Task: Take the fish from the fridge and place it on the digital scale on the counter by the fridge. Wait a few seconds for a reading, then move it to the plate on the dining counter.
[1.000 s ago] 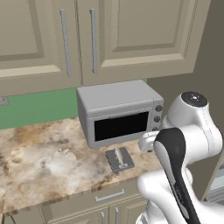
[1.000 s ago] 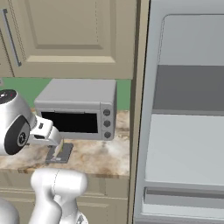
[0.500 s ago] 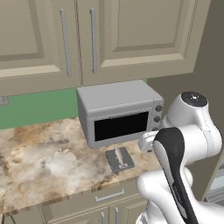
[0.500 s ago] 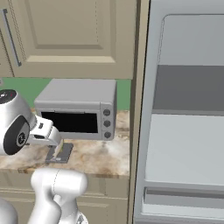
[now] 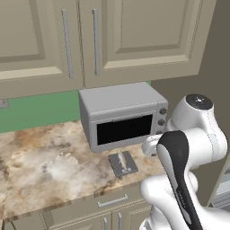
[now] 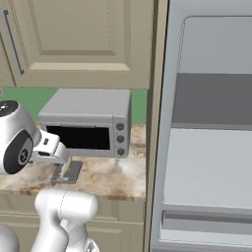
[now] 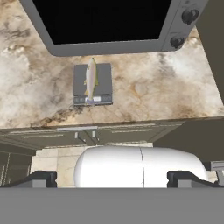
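From the left base view: fish (image 5: 120,158) lying on the digital scale (image 5: 122,163), just in front of the toaster oven (image 5: 122,115). From the right base view: scale near the bench (image 6: 106,177) edge. From the hand view: end effector (image 7: 112,178) wide open, holding nothing. Could slip off the small scale if nudged; could knock the oven when reaching.

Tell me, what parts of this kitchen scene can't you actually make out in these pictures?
- The digital scale: its display strip in the hand view is too small to read any figure.
- The scale in the right base view: partly hidden behind the robot's arm.
- The fridge: cut off by the right and bottom edges of the right base view; its inside is only partly visible.
- The fish: in the left base view, too small to tell head from tail.
- The toaster oven: its window is black, so its contents are hidden.
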{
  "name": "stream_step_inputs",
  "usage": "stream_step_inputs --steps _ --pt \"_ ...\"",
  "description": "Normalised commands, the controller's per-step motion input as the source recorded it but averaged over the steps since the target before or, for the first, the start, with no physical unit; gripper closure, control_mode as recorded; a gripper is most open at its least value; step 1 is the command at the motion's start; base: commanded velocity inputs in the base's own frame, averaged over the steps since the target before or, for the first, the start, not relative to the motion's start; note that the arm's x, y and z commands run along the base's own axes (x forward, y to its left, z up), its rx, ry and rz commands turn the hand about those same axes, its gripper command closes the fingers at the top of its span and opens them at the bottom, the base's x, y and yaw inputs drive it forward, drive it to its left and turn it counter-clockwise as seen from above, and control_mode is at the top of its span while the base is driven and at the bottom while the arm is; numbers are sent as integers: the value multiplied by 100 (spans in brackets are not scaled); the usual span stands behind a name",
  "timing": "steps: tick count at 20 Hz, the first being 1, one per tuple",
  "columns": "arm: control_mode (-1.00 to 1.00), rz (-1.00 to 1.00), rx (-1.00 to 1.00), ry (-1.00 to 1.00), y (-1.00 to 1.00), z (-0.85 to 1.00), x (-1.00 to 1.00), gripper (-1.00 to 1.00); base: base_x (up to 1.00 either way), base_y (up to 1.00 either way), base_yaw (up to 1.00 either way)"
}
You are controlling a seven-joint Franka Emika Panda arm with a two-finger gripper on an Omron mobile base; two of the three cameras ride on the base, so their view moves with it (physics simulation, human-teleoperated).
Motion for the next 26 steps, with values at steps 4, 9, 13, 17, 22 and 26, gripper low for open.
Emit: stream_step_inputs --steps 4,9,13,17,22,26 --pt "-100 0 0 0 0 0 0 -100 0 0 0" --pt "-100 0 0 0 0 0 0 -100 0 0 0" --pt "-100 0 0 0 0 0 0 -100 0 0 0" --pt "-100 0 0 0 0 0 0 -100 0 0 0" --pt "-100 0 0 0 0 0 0 -100 0 0 0" --pt "-100 0 0 0 0 0 0 -100 0 0 0"
